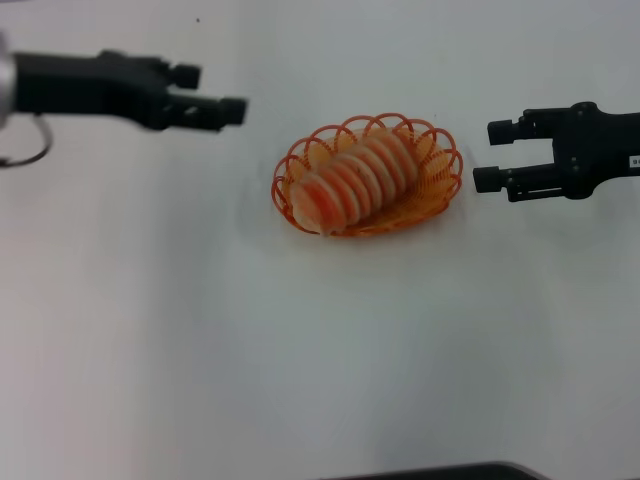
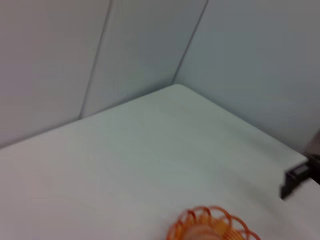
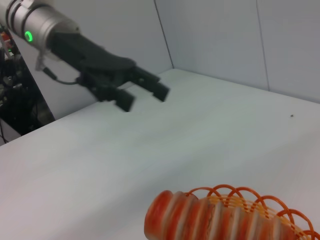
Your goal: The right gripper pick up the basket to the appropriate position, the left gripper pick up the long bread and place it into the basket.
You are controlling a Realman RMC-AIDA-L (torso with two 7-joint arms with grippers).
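The long bread (image 1: pixel 355 178), ribbed orange-red and cream, lies inside the orange wire basket (image 1: pixel 436 181) in the middle of the white table. My left gripper (image 1: pixel 212 96) is open and empty, up and to the left of the basket, clear of it. My right gripper (image 1: pixel 494 155) is open and empty, just right of the basket's rim, not touching it. The right wrist view shows the bread (image 3: pixel 200 217) in the basket (image 3: pixel 280 215) and the left gripper (image 3: pixel 145 94) beyond. The left wrist view shows the basket's rim (image 2: pixel 212 222) and part of the right gripper (image 2: pixel 295 180).
White table (image 1: pixel 300 350) with walls behind it (image 2: pixel 150 40). A dark edge (image 1: pixel 450 472) shows at the front of the head view. A cable loop (image 1: pixel 25 150) hangs under the left arm.
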